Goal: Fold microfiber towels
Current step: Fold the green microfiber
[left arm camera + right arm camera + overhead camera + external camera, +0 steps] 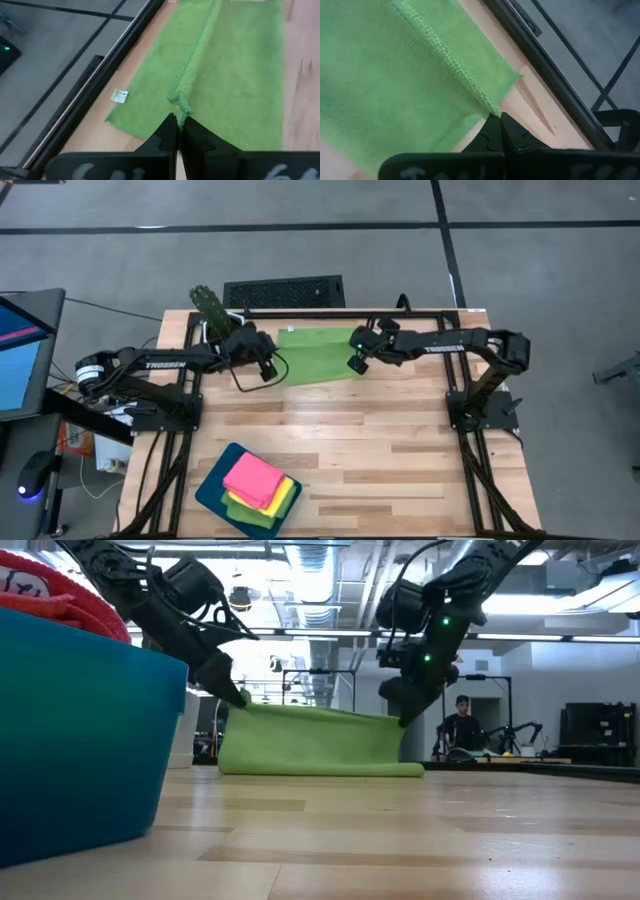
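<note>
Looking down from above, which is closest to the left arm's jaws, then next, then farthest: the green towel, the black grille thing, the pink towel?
1. Green towel: pinched in the left gripper.
2. Black grille: beyond the table's far edge.
3. Pink towel: atop the stack at the near edge.

Readable text: arm branding only.
High view: white "TROSSEN" lettering on the left arm [165,363] link and again on the right arm [448,346] link. A small white tag [119,96] sits at the green towel [240,90] edge; its print is too small to read. No other text legible.
</note>
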Controlling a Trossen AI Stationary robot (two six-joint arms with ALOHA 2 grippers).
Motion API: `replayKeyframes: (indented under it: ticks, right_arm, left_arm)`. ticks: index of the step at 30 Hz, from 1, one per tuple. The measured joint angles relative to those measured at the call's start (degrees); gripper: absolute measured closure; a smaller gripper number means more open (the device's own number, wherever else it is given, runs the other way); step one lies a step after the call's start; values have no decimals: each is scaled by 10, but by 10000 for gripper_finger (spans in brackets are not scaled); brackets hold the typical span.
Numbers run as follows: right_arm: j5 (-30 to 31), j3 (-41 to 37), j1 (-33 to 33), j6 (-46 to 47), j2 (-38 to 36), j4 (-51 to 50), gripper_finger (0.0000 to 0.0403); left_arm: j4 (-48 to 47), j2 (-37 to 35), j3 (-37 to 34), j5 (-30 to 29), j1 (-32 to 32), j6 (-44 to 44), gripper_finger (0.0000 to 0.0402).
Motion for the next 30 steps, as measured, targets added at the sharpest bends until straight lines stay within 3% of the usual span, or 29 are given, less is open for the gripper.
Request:
replayKeyframes:
  ticks: [12, 19, 30]
  right_arm:
    - [21, 0, 8, -2, -55, -31, 403]
    - [-1, -1, -12, -4, -21, -19, 403]
    - [-3, 0, -35, -30, 8, 16, 402]
  left_arm:
    - [56, 52, 0, 18, 11, -3, 401]
    - [80, 97, 0, 17, 11, -10, 401]
    - [89, 92, 0, -1, 14, -4, 401]
